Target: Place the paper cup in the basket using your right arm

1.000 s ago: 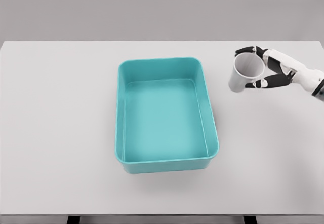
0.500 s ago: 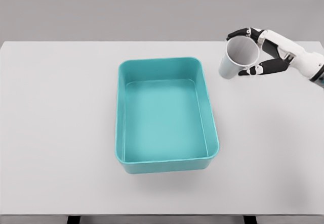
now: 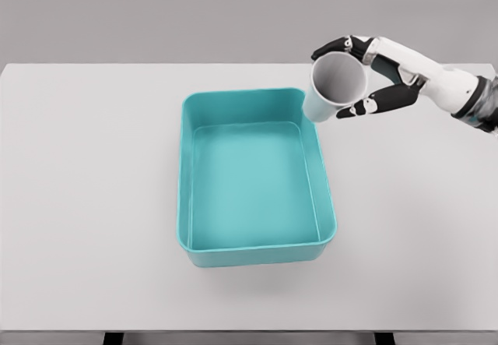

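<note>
So the right hand [image 3: 372, 72] has its fingers wrapped round the paper cup [image 3: 333, 86], thumb underneath; cup's up off the white table [image 3: 93, 174], tipped with its open mouth facing the camera; it overlaps the far right corner of the teal basket [image 3: 257, 177] in this view, not inside it.
</note>
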Tool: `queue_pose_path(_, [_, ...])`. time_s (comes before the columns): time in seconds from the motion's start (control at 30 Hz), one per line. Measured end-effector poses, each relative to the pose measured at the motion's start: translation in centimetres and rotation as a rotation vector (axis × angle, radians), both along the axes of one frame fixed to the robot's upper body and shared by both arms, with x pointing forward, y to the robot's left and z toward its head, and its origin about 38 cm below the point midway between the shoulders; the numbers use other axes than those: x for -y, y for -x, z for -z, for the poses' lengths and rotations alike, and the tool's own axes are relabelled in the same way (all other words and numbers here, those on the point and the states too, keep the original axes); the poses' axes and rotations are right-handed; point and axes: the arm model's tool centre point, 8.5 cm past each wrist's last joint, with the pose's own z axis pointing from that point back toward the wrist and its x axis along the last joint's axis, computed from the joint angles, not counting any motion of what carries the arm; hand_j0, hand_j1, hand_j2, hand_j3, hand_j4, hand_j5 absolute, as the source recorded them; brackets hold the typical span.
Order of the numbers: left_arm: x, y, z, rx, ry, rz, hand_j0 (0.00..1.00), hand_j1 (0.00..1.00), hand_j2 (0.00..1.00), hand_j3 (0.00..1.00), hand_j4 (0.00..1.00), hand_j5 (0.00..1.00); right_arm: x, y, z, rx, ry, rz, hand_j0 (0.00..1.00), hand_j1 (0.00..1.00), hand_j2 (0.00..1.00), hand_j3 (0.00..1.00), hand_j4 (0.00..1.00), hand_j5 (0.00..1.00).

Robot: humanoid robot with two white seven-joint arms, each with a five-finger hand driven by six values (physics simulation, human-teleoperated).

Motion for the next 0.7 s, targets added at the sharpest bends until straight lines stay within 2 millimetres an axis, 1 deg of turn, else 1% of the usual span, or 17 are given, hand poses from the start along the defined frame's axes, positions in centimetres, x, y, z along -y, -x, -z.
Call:
queue_pose_path(0.37, [0.0,0.0,0.0,0.0,0.0,0.0,1.0,1.0,1.0,1.0,1.0,1.0,-4.8,0.4,1.9,-0.01,0.006,-0.092,0.78,0.78,0.78,0.78,0.78,0.78])
queue_pose_path(0.53, [0.0,0.0,0.0,0.0,0.0,0.0,1.0,1.0,1.0,1.0,1.0,1.0,-6.4,0.5,2.7,-0.014,0.011,-0.117,0.78,0.78,0.78,0.78,0.78,0.78])
queue_pose_path(0.7, [0.0,0.0,0.0,0.0,0.0,0.0,1.0,1.0,1.0,1.0,1.0,1.0,-7.3,0.5,3.5,-0.019,0.026,-0.128,0.78,0.78,0.78,0.78,0.78,0.78])
